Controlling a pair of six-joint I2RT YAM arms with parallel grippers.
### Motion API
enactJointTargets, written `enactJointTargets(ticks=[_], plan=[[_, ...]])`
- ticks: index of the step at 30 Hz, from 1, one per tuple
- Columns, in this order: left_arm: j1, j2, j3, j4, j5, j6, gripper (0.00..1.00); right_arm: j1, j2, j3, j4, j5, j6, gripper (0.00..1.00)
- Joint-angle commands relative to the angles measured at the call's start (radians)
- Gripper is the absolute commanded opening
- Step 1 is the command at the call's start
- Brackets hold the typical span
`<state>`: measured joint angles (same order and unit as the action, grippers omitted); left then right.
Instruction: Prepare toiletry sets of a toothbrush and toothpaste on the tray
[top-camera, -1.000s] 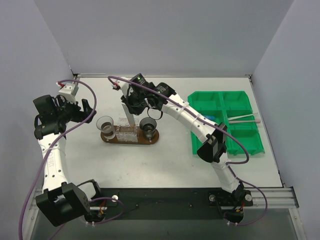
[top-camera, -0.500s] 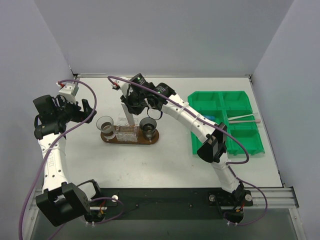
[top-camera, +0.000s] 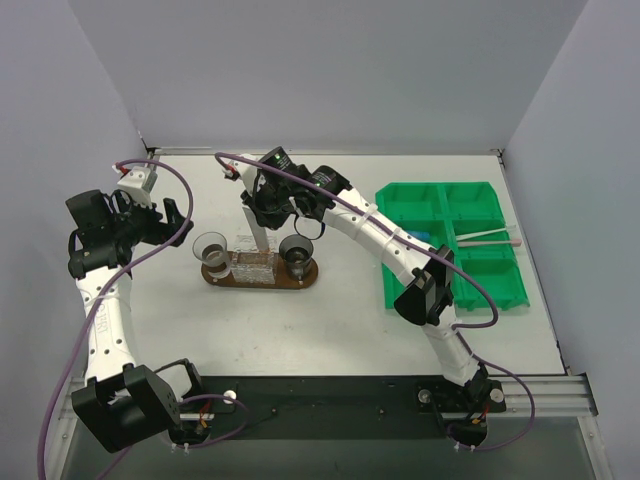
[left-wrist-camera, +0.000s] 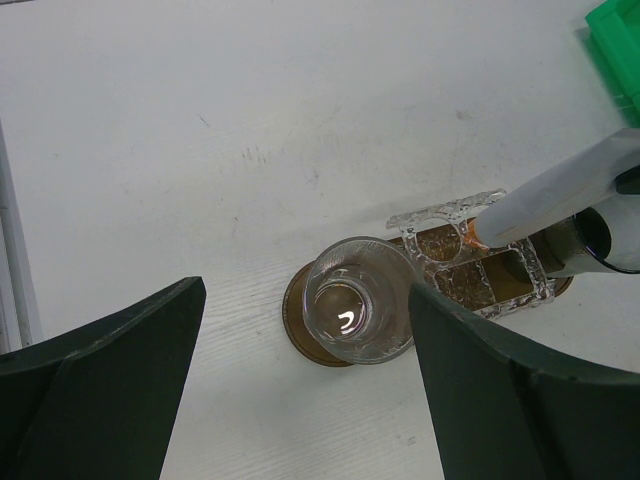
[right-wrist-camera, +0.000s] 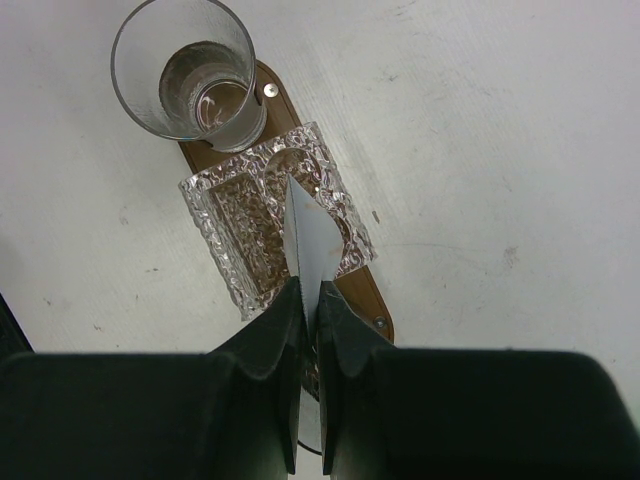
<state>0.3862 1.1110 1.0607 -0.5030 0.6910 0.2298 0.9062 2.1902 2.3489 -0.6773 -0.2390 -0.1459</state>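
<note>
I'm holding the toothpaste (right-wrist-camera: 304, 240) cap-down in the right gripper (right-wrist-camera: 308, 292), jaws pinching it tight, tip at the holder (right-wrist-camera: 230, 235) on the tray (right-wrist-camera: 362, 292). Next, I'm thinking, seat it and let go — left gripper (top-camera: 183, 222) is hanging wide open, empty; toothbrush (top-camera: 488, 237) is waiting in the bin (top-camera: 440, 190).

The left arm (top-camera: 100, 320) stands up from its base and bends at the wrist toward the table's middle. The left gripper (left-wrist-camera: 305, 290) hangs aloft with its dark fingers (left-wrist-camera: 110, 390) spread wide and nothing between them. The right arm (top-camera: 375, 235) reaches far forward and leftward, wrist turned down. The right gripper (right-wrist-camera: 308, 290) is pinched tight on the flat end of the toothpaste (right-wrist-camera: 305, 235).
</note>
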Motion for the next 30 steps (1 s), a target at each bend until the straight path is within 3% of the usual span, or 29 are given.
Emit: enactJointTargets(ticks=[1,30], plan=[[0.008,0.004,0.012,0.034,0.035,0.009,0.94,-0.007,-0.026,0.041,-0.004,0.021,-0.011,0.00],[0.010,0.007,0.002,0.037,0.036,0.012,0.94,-0.013,-0.003,0.055,-0.004,0.000,0.006,0.00]])
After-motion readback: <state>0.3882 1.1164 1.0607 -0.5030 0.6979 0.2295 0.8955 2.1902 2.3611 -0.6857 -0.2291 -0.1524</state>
